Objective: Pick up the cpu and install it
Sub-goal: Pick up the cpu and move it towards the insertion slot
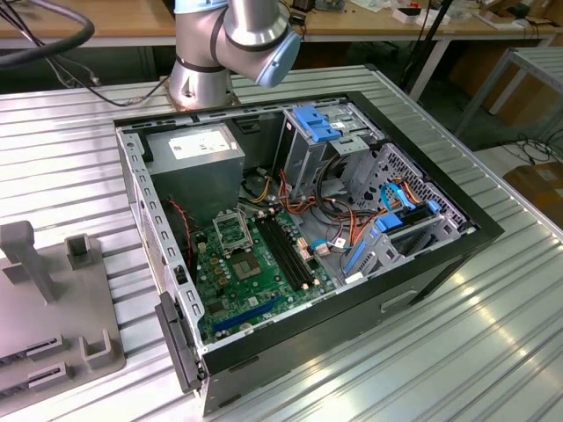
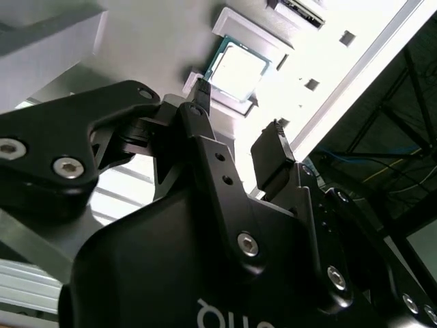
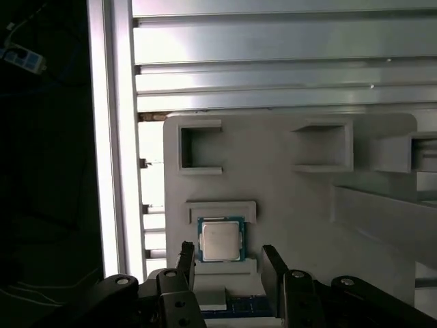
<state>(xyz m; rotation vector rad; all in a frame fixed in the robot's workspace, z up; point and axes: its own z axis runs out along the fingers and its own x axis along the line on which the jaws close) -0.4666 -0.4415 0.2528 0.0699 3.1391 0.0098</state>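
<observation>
The cpu (image 3: 220, 240) is a small square chip with a shiny silver top and a green rim. It lies flat in a shallow recess of a grey plastic fixture (image 3: 293, 205). In both wrist views my gripper (image 3: 227, 252) hovers just over it, open, with one black fingertip (image 3: 186, 250) off each side of the chip and nothing between them. The second wrist view has the cpu (image 2: 237, 68) just beyond the gripper (image 2: 239, 109). The open computer case (image 1: 440, 264) lies on the table, and the socket's silver retaining frame (image 1: 230, 231) sits on the green motherboard.
The grey fixture (image 1: 53, 299) with upright posts stands at the exterior view's left on the ribbed metal table (image 1: 493, 352). Inside the case are a grey power-supply box (image 1: 198, 163), black memory slots (image 1: 286, 251), drive bays and loose cables. The arm's base (image 1: 207, 61) stands behind the case.
</observation>
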